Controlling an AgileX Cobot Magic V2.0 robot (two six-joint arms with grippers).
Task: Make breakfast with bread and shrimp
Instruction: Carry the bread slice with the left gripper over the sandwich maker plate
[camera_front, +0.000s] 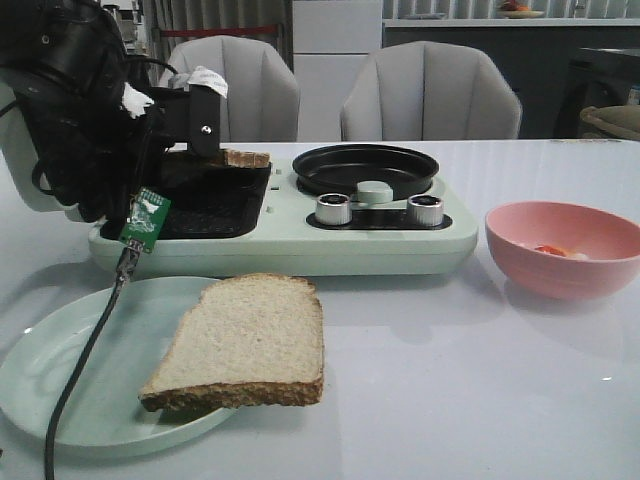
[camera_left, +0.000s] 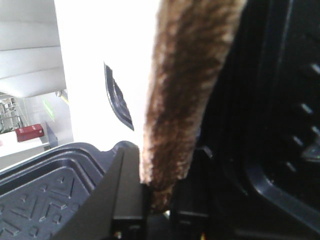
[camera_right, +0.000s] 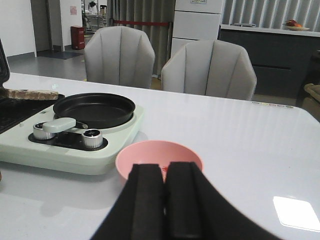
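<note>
Two slices of bread show in the front view: one (camera_front: 245, 345) lies on a pale green plate (camera_front: 60, 390) at seven o'clock, hanging over the plate's right rim; the other (camera_front: 246, 158) sits on the dark grill plate (camera_front: 215, 205) of the mint breakfast machine (camera_front: 300, 235), mostly hidden behind the left gripper (camera_front: 205, 125) at ten o'clock. The arm's bulk blocks the fingertips there. A round black pan (camera_front: 365, 168) sits on the machine's right half. At three o'clock a pink bowl (camera_front: 565, 245) holds the shrimp (camera_front: 552, 250), only an orange-white speck above the rim.

From the left wrist, the brown crust edge of the grill slice (camera_left: 185, 95) runs from twelve to six o'clock, pinched between the left gripper's black fingers (camera_left: 125, 200); the picture is blurred and washed out at eleven o'clock.

From the right wrist, the right gripper (camera_right: 165, 200) rises from six o'clock with its fingers pressed together, nothing between them, covering the near rim of the pink bowl (camera_right: 150, 152). A red sliver of shrimp (camera_right: 162, 169) barely peeks out. The grill slice (camera_right: 30, 94) is cut off at nine o'clock.
</note>
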